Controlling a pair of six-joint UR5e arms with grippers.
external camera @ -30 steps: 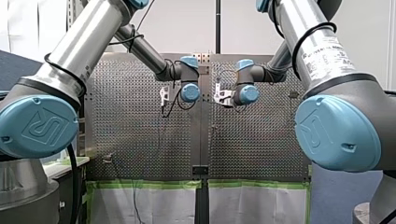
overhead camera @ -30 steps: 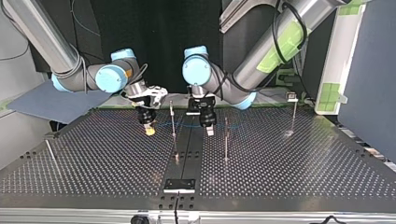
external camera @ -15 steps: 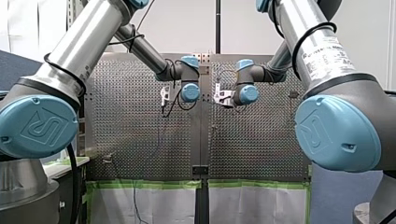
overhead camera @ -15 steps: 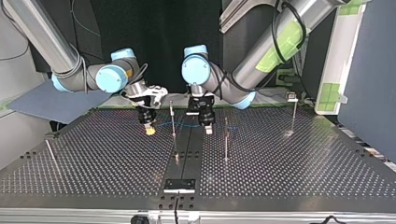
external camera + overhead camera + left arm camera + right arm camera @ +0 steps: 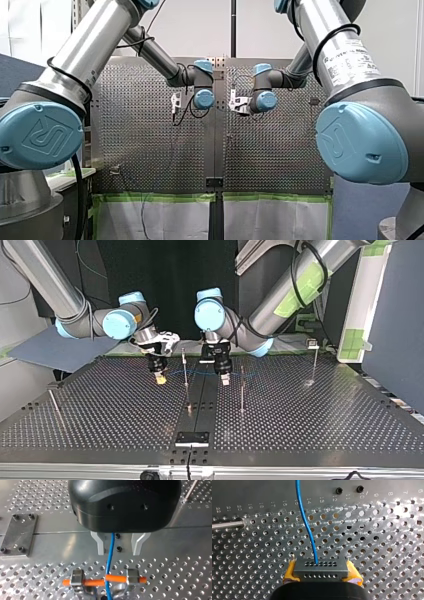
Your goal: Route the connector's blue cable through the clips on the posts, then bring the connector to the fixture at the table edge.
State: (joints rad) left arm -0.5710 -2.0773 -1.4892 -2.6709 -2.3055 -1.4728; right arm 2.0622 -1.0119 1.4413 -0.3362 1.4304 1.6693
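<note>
When I hold this moment against one second ago, almost nothing is different: my left gripper (image 5: pixel 118 552) went a little toward the post (image 5: pixel 185 371) and came back, and my right gripper (image 5: pixel 160 378), on the post's other side, stayed in place. I judge this as fine aligning and not yet progress, so the routing is still to be done.

The left fingers stand well apart. The cable (image 5: pixel 109 555) runs loose between them, nearer to one, and neither grips it. Ahead of them it crosses the orange bar of a clip (image 5: pixel 105 580); whether it sits inside I cannot tell. The right gripper's yellow pads are closed on the connector (image 5: pixel 321 565), held well above the table (image 5: pixel 325 420) just beside the post. The fixture (image 5: pixel 191 438) lies past the post's foot, at the table edge, without the connector.

The table is shiny perforated metal, with other posts well apart from this one. Behind the post the room is dark, and green tape runs along the table's far edge.
</note>
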